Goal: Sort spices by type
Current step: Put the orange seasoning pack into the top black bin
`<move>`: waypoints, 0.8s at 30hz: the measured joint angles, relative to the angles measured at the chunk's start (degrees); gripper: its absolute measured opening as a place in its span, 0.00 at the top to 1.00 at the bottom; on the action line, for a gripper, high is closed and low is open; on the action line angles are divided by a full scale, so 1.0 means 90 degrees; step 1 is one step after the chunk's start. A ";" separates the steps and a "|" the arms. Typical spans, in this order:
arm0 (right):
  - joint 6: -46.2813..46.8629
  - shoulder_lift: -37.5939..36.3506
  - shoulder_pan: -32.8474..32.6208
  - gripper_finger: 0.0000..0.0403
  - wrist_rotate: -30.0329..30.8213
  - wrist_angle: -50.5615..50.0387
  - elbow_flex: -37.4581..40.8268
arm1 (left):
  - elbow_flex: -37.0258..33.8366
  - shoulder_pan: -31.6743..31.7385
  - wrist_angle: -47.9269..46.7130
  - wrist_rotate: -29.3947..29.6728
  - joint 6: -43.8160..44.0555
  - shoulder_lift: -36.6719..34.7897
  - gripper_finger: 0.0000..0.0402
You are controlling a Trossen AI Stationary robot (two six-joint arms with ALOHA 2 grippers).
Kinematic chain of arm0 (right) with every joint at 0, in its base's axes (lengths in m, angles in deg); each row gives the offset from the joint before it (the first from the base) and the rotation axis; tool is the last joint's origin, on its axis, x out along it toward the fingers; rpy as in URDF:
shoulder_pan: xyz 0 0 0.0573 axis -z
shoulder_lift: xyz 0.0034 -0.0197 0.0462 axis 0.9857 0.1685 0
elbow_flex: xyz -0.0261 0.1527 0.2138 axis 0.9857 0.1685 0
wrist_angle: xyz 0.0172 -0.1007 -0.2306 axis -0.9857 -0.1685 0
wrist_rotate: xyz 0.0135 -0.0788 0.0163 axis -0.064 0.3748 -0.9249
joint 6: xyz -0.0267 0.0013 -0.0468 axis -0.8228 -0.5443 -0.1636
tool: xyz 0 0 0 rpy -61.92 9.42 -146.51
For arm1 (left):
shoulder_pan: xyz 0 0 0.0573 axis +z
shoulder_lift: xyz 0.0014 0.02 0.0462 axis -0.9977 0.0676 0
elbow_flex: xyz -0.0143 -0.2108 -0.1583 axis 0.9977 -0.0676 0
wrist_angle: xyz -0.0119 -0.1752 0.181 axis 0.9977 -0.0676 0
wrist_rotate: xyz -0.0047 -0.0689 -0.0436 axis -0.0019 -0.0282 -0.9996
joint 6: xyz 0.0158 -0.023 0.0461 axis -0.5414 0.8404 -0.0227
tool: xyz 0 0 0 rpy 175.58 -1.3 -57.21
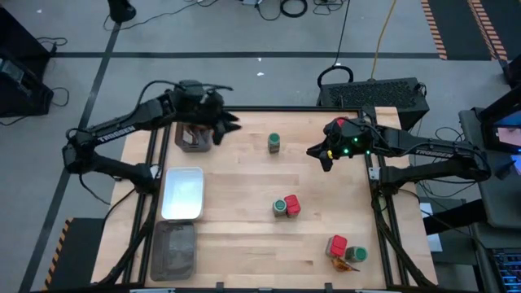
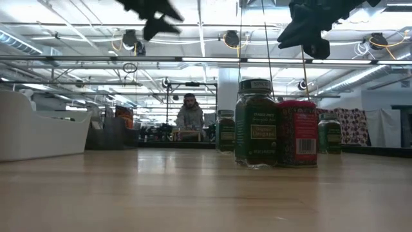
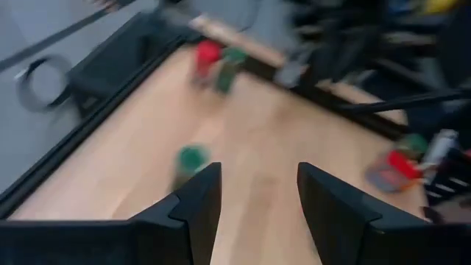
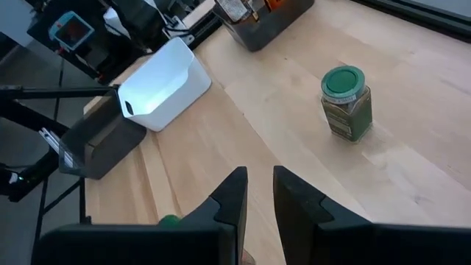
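A pale wooden table top (image 1: 244, 236) carries three containers along one side: a white rectangular plastic tray (image 1: 182, 194) in the middle, a dark grey tray (image 1: 173, 250) just beside it at the near edge, and a dark bin (image 1: 192, 138) at the far corner. Beyond the table, a person (image 2: 190, 115) sits in the room.
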 joint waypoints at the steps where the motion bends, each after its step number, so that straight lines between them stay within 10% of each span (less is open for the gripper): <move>1: -0.0031 0.0000 -0.0011 0.88 -0.0005 -0.0021 0.0000 | 0.0000 -0.0212 0.0208 0.0000 -0.0004 0.0069 0.54; 24: -0.0401 -0.0254 -0.1221 0.88 -0.1141 0.0851 -0.0002 | 0.0276 -0.3444 0.4085 0.0359 0.1426 0.2275 0.58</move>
